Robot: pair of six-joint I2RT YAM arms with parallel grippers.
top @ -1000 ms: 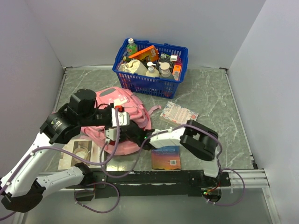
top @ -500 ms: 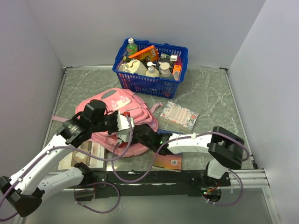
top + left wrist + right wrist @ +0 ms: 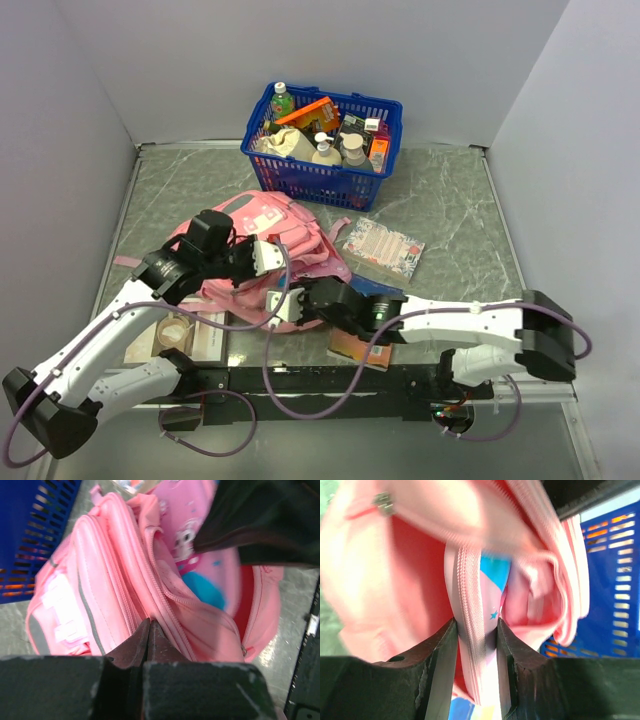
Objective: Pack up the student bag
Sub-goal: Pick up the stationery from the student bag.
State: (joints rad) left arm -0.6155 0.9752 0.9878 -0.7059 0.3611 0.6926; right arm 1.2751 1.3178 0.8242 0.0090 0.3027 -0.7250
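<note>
The student bag (image 3: pixel 285 235), a soft pink backpack, lies left of centre with its main zip open. My left gripper (image 3: pixel 272 272) is shut on the pink fabric at the zip edge of the opening, as the left wrist view (image 3: pixel 149 622) shows. My right gripper (image 3: pixel 300 300) reaches in from the right and is shut on the small pink pencil case (image 3: pixel 476 605), held by its zip side at the bag's mouth. In the left wrist view the pencil case (image 3: pixel 192 545), with its cartoon face and blue patch, sits in the opening.
A blue basket (image 3: pixel 322 175) full of bottles and boxes stands behind the bag. A patterned notebook (image 3: pixel 383 246) lies to the bag's right. A book with an orange and blue cover (image 3: pixel 358 347) lies under my right arm. A printed booklet (image 3: pixel 180 335) lies front left.
My right arm has moved up and to the right, pulling the pencil case out of the bag's opening. My left gripper has moved down and right with the bag's edge, and the bag has shifted.
</note>
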